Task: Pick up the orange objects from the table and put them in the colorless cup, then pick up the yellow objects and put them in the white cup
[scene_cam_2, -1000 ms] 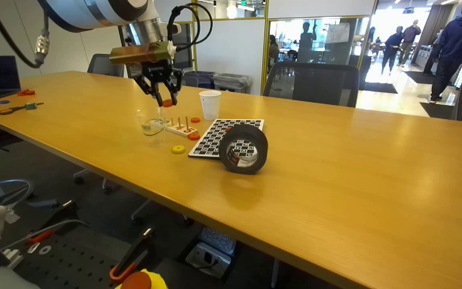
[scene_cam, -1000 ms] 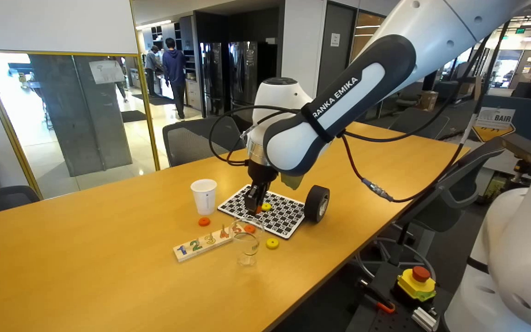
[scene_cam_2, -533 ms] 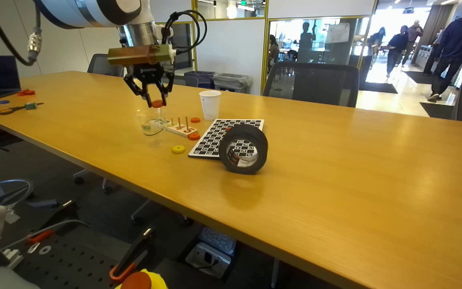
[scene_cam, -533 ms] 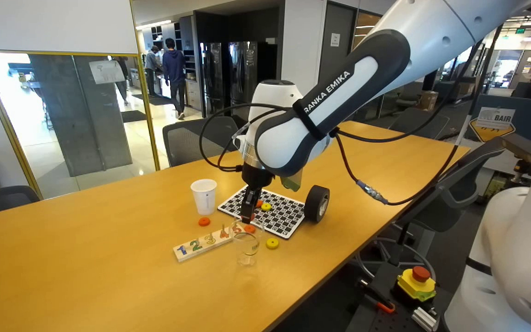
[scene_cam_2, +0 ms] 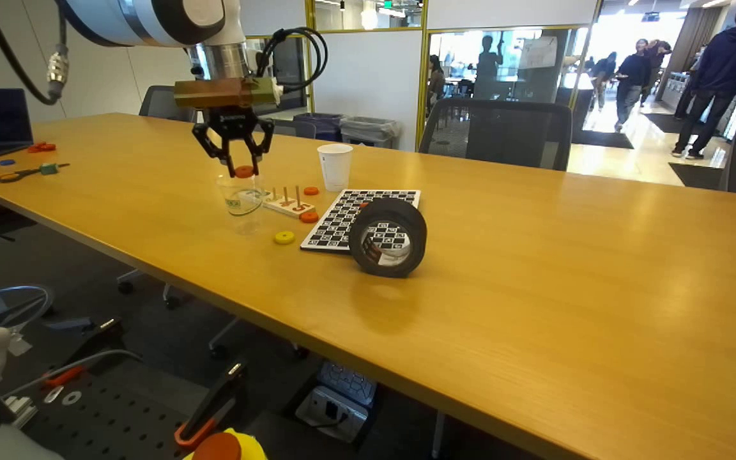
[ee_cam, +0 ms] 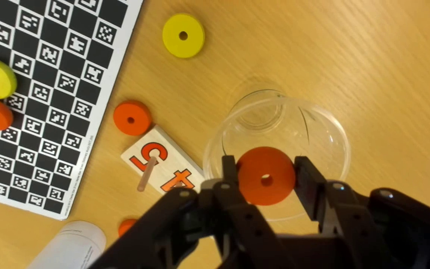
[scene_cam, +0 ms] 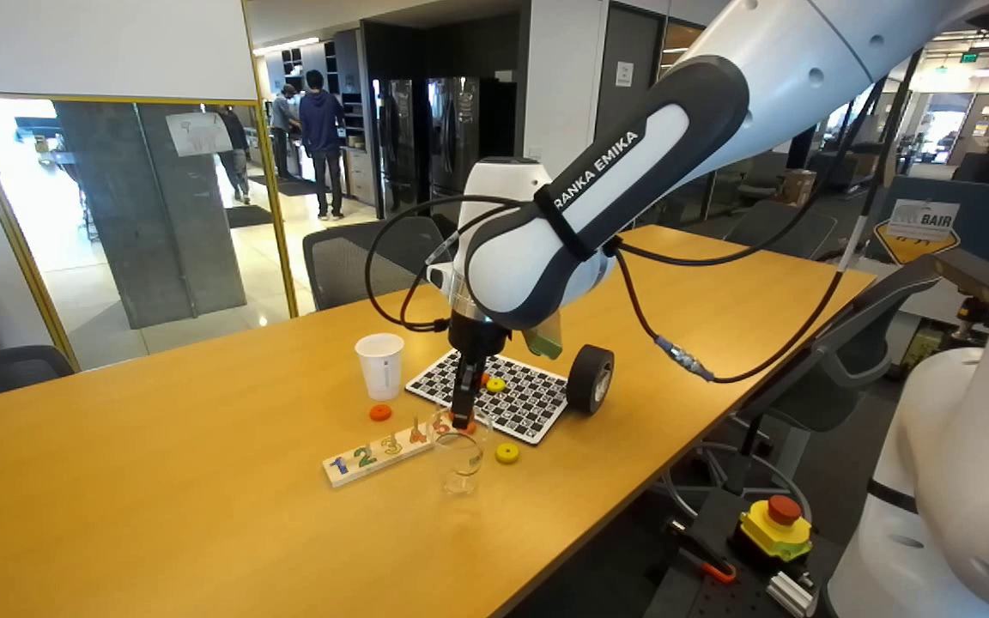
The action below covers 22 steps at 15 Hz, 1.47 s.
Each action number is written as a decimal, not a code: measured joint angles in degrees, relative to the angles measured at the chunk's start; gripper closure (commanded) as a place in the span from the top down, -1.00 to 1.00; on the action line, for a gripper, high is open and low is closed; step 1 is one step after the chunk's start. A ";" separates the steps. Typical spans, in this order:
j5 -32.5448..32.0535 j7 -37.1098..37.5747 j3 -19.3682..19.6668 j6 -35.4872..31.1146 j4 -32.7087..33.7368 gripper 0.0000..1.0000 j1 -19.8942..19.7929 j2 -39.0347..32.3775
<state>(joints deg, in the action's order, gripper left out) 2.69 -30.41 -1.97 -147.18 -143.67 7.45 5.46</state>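
my gripper [scene_cam_2: 243,172], closed against both sides of an orange disc [ee_cam: 266,164], had sunk lower in both exterior views, over the mouth of the colorless cup [scene_cam_2: 240,204].

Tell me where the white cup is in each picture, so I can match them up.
In an exterior view: white cup, left of and below centre.
In an exterior view: white cup, slightly left of and above centre.
In the wrist view: white cup, bottom left, partly cut off.
Shared landmark: the checkered board, near the white cup in all three.
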 measured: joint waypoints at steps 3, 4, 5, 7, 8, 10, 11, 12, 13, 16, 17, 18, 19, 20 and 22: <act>0.00 -0.24 0.00 1.22 0.77 0.77 0.00 -0.63; 0.00 -0.24 0.00 1.61 1.00 0.95 0.00 -0.81; -0.18 -0.22 0.00 1.84 1.19 0.99 -0.01 -0.94; -1.80 -0.11 0.00 2.00 1.48 1.00 -0.05 -1.04; -3.50 0.09 0.00 2.01 1.56 1.00 -0.14 -1.03; -7.61 1.24 0.00 2.07 1.58 1.00 -0.41 -0.92; -9.67 1.81 0.00 2.24 1.58 1.00 -0.59 -0.74; -11.79 2.28 0.00 2.62 1.51 1.00 -0.84 -0.45; -13.87 2.75 0.00 2.98 1.30 1.00 -1.14 0.02; -17.51 3.24 0.05 3.30 -0.46 1.00 -2.26 2.24; -17.93 3.24 0.17 3.30 -1.35 1.00 -2.58 3.15; -17.99 3.19 0.35 3.30 -2.25 1.00 -2.82 3.99; -17.99 3.10 0.60 3.30 -3.12 1.00 -2.99 4.66; -17.99 2.84 0.98 3.28 -3.91 1.00 -3.05 5.12; -17.81 1.54 1.90 2.97 -5.07 1.00 -3.07 5.27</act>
<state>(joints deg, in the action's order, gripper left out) -15.12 -28.87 -0.07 -144.21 -148.74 4.38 10.72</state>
